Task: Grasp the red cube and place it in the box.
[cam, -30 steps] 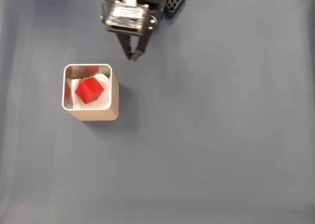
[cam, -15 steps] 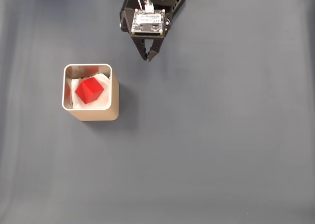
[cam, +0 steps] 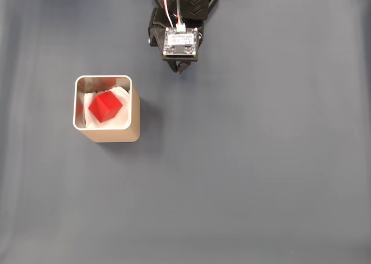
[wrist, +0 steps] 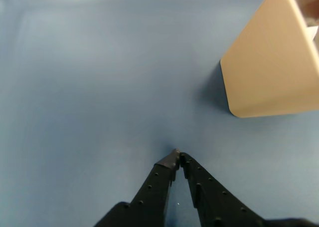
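Inside the box (cam: 106, 135), on white padding, sits the red cube (cam: 105, 106); task looks done. Gripper (wrist: 177, 156) is empty, tips pinched together, well apart from the box above the grey surface (cam: 255, 171). Remaining risk: a stray swing clipping the box wall.

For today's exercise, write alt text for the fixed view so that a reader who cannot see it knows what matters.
A red cube sits tilted on white padding inside a tan box at left of a dark grey table. The black robot gripper, fingers shut and empty, is at the top centre, well apart from the box.
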You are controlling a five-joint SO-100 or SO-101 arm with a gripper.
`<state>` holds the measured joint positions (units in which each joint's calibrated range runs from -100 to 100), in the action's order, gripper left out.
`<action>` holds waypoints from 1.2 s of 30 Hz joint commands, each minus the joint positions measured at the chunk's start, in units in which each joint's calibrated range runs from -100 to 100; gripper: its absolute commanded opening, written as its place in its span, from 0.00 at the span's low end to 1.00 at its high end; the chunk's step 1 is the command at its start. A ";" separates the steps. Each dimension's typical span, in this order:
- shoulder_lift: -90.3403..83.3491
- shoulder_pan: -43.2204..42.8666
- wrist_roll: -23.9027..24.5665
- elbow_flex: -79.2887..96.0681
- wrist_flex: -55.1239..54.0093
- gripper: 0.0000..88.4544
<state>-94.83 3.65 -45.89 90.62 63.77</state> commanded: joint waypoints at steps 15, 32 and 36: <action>-5.09 -5.10 1.22 9.20 2.17 0.00; -5.17 -4.32 0.20 9.20 12.02 0.01; -5.17 -4.32 -0.83 9.20 12.35 0.01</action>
<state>-100.00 -1.32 -46.18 99.18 74.98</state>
